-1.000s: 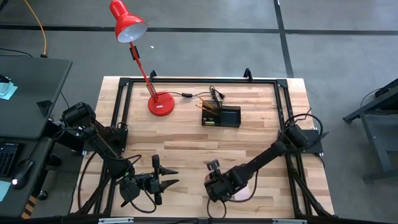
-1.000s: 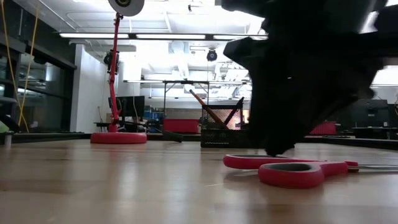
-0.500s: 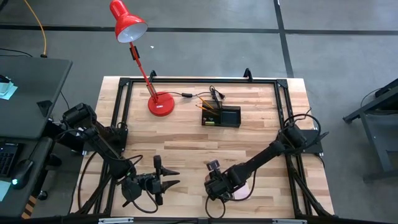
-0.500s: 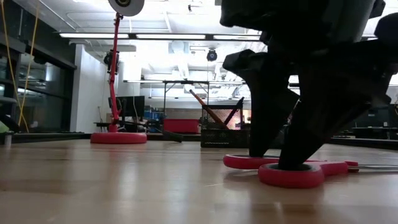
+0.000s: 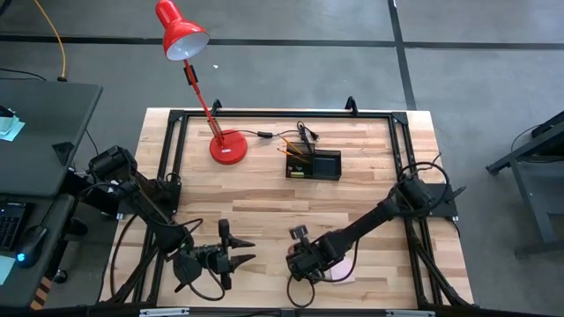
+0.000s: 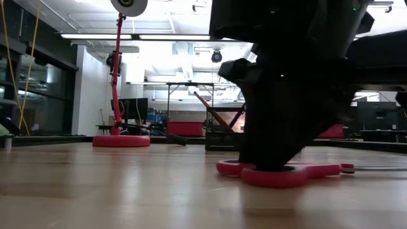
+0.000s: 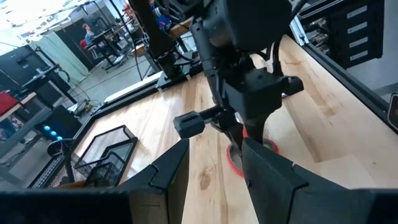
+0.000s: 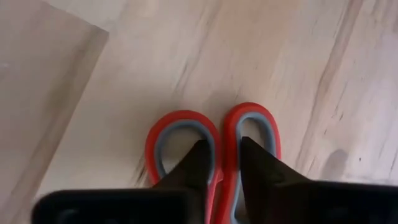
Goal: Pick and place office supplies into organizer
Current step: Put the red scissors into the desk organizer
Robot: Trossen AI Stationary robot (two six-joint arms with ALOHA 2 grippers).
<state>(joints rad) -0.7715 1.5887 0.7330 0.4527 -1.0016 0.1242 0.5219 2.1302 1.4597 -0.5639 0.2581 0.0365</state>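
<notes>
Scissors [image 8: 214, 146] shifted, handles astride right jaws.

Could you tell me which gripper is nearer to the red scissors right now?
The right. The right gripper is down on the scissors, fingers pinching the handle between the loops; the left gripper waits open, off to their side.

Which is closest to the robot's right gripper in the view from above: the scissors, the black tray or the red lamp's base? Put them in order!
From the right gripper:
1. Scissors, right at its fingers, near edge.
2. Black tray, at the far middle.
3. Lamp base, far left.
</notes>
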